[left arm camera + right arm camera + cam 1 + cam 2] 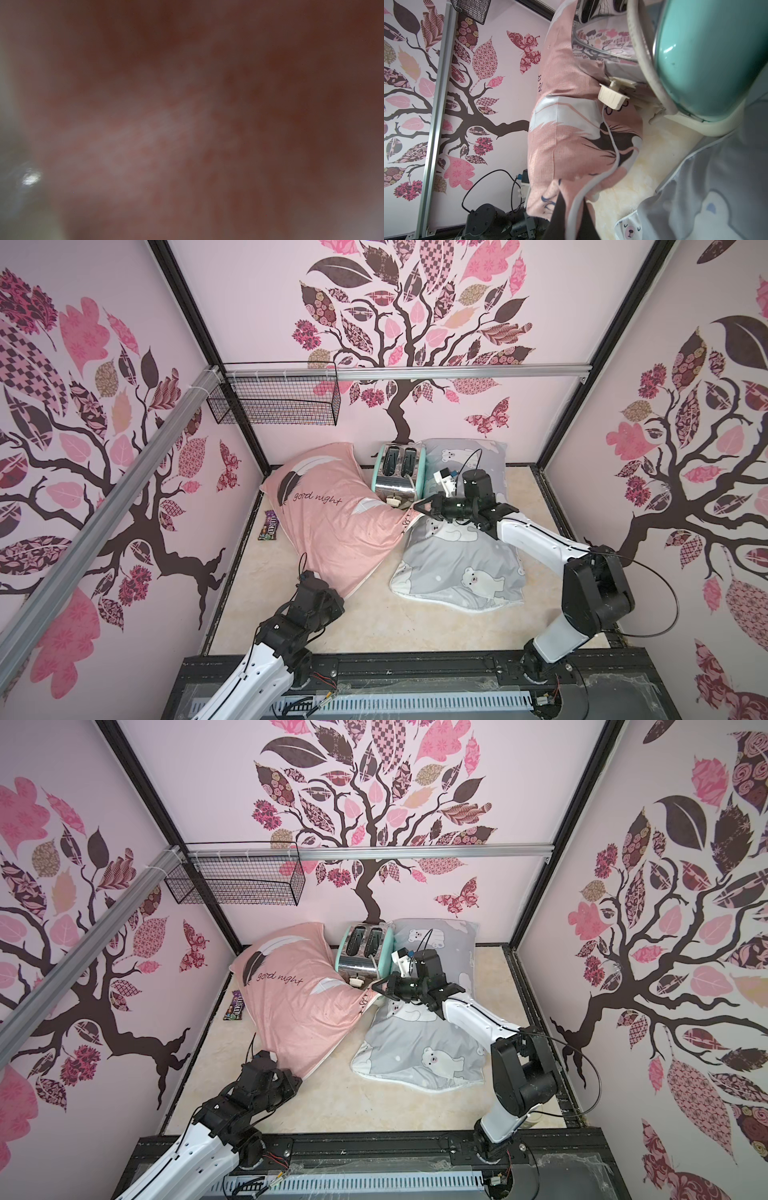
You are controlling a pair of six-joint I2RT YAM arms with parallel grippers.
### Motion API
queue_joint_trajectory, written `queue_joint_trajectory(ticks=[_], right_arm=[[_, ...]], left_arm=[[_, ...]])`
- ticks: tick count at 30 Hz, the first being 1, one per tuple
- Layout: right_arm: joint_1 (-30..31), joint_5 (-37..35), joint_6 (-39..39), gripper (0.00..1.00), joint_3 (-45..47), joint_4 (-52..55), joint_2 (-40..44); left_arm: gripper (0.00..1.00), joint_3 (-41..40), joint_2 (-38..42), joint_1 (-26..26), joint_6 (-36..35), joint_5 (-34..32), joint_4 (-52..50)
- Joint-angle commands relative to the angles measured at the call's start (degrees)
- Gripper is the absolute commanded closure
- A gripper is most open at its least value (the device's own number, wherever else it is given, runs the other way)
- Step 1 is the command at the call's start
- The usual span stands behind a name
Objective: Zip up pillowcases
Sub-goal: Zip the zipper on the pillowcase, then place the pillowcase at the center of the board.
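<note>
Pink pillowcase (332,526): far corner beside grey pillowcase (453,564).
Right jaws: pinching its piped corner by toaster (399,472).
Left jaws: pressed together, hidden at its near corner.
Wire basket (274,400): hangs on rail.

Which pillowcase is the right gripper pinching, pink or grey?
The pink "good night" pillowcase: the right gripper is shut on its corner edge; the grey polar-bear pillowcase lies ungripped beside it.
</note>
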State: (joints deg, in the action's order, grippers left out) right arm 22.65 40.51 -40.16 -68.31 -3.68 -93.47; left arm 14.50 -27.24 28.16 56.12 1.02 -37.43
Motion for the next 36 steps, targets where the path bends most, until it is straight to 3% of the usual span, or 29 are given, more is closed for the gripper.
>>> queue_joint_trajectory(ticks=[1,7,9,12,15,16,17,19,21,24,28,32,36], right_arm=[[-2.62,-2.72,2.45,1.00,-4.65,-1.31,-0.13],[-0.74,-2.11,2.04,1.00,-0.35,-1.33,1.01],[1.88,-4.38,3.99,1.00,2.12,1.35,2.25],[8.19,-8.85,6.29,1.00,5.86,6.37,4.68],[17.30,-14.54,6.89,0.96,10.24,11.24,7.53],[19.77,-16.38,7.32,0.74,11.16,14.45,8.64],[21.22,-18.68,7.51,0.42,12.07,18.21,9.99],[21.50,-24.43,7.52,0.04,15.25,23.71,14.63],[20.80,-32.70,8.97,0.00,16.37,31.69,20.09],[9.57,-32.81,9.90,0.01,18.17,38.72,29.74],[-10.73,-34.79,11.59,0.00,20.07,41.13,37.32],[-23.85,-37.35,14.19,0.00,22.64,38.47,34.66],[-25.09,-43.37,16.28,0.00,23.60,37.52,30.25]], left_arm=[[1.00,-2.02,2.71,-0.01,1.75,-2.72,-5.64],[1.00,-0.51,4.84,0.14,2.68,-2.53,-6.42],[0.86,2.26,4.75,1.25,2.72,-3.28,-6.73],[0.80,11.96,3.93,3.78,0.04,-10.03,-12.24],[0.65,23.29,-0.47,5.07,-4.79,-16.90,-19.16],[0.61,26.71,-2.48,5.16,-6.74,-17.70,-20.11],[0.59,29.63,-5.19,5.40,-8.77,-17.59,-19.88],[0.57,33.36,-10.91,6.38,-12.24,-15.98,-15.15],[0.57,35.29,-18.96,7.58,-14.96,-12.61,-6.48],[0.56,38.38,-33.56,11.90,-17.90,-9.39,6.67],[0.57,38.31,-50.13,12.18,-17.51,-6.90,16.27],[0.56,30.04,-53.43,7.30,-18.42,-9.83,16.95],[0.54,25.24,-48.56,0.45,-22.63,-14.97,9.87]])
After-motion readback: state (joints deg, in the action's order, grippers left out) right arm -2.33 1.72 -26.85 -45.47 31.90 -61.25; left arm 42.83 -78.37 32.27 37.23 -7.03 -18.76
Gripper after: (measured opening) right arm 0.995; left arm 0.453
